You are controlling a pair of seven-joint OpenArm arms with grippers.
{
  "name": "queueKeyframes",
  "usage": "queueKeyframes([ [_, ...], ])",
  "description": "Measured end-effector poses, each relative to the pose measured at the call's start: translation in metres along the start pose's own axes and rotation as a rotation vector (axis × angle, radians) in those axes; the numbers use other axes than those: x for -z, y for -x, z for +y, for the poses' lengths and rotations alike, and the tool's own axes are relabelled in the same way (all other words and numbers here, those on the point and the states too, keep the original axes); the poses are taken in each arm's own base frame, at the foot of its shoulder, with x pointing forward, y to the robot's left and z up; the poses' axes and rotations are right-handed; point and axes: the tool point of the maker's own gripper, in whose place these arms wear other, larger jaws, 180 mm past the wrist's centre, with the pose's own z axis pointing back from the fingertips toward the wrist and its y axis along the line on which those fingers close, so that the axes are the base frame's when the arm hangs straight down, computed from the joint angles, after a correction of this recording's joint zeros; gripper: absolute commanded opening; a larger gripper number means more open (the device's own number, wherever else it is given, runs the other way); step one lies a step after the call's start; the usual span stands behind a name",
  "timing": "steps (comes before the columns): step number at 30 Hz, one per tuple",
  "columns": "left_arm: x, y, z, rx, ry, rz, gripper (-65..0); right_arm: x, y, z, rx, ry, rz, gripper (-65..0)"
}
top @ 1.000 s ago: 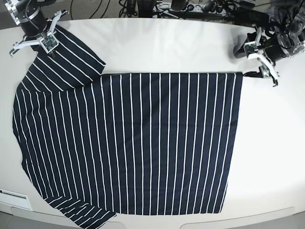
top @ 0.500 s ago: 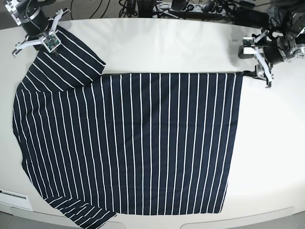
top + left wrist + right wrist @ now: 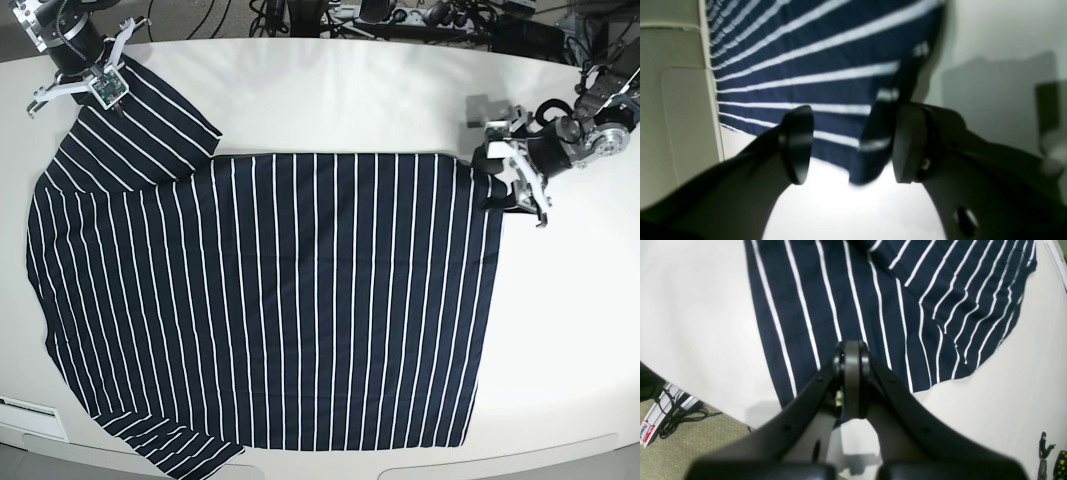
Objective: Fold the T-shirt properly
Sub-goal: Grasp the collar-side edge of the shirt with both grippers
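The T-shirt (image 3: 280, 300), dark navy with thin white pinstripes, lies spread flat on the white table (image 3: 350, 90). My right gripper (image 3: 103, 90) is at the far left over the shirt's sleeve. In the right wrist view its fingers (image 3: 851, 380) are pressed together at the sleeve's hem (image 3: 800, 340). My left gripper (image 3: 508, 185) is at the shirt's far right corner. In the left wrist view it (image 3: 851, 143) stands open, and the raised corner of cloth (image 3: 873, 133) hangs between the fingers against the right pad (image 3: 907, 143).
The left gripper's shadow falls on the table just behind it. Cables and equipment (image 3: 400, 15) line the far edge. A white label (image 3: 25, 410) marks the near left edge. Carpet and cables (image 3: 673, 420) lie below the table's edge.
My left gripper has moved left and toward the near side, onto the shirt's far right corner. That corner has shifted inward and rumpled. The right gripper has barely moved.
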Motion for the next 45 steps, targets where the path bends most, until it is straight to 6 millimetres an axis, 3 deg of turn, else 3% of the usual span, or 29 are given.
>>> queueKeyframes([
  [4, 0.01, -0.003, -0.003, -0.002, 0.012, 0.019, -62.8, 0.0, 0.0, 0.0, -0.001, 0.0, 0.0, -65.0],
  [5, 0.012, -0.003, 0.0, -0.017, -0.001, 0.024, -65.0, 0.0, 0.0, 0.0, 0.0, 0.0, 0.0, -65.0],
  [9, 0.013, -0.001, 0.007, -0.014, -0.03, 0.035, -65.0, 0.001, -0.002, -0.002, -0.001, 0.007, -0.007, -65.0],
  [13, 0.013, 0.0, 0.01, -0.012, -0.038, 0.042, -65.0, 0.006, -0.014, -0.028, -0.029, 0.11, -0.035, -65.0],
  [15, 0.013, 0.001, 0.01, -0.012, -0.039, 0.045, -65.0, 0.009, -0.019, -0.03, -0.05, 0.109, -0.049, -64.6],
  [19, 0.013, 0.001, 0.01, -0.012, -0.042, 0.048, -65.0, 0.024, -0.004, -0.04, -0.05, 0.114, -0.019, -42.6],
  [22, 0.013, 0.002, 0.01, -0.011, -0.041, 0.053, -65.0, 0.041, 0.018, -0.061, -0.013, 0.176, 0.037, -33.3],
  [27, 0.013, 0.002, 0.01, -0.012, -0.041, 0.053, -65.0, 0.061, 0.048, -0.084, 0.019, 0.202, 0.154, -33.2],
  [37, 0.013, 0.002, 0.01, -0.012, -0.041, 0.054, -65.0, 0.089, 0.055, -0.103, 0.114, 0.155, 0.15, -33.2],
  [45, 0.013, 0.002, 0.01, -0.012, -0.042, 0.053, -65.0, 0.103, 0.077, -0.102, 0.193, 0.08, 0.158, -35.7],
])
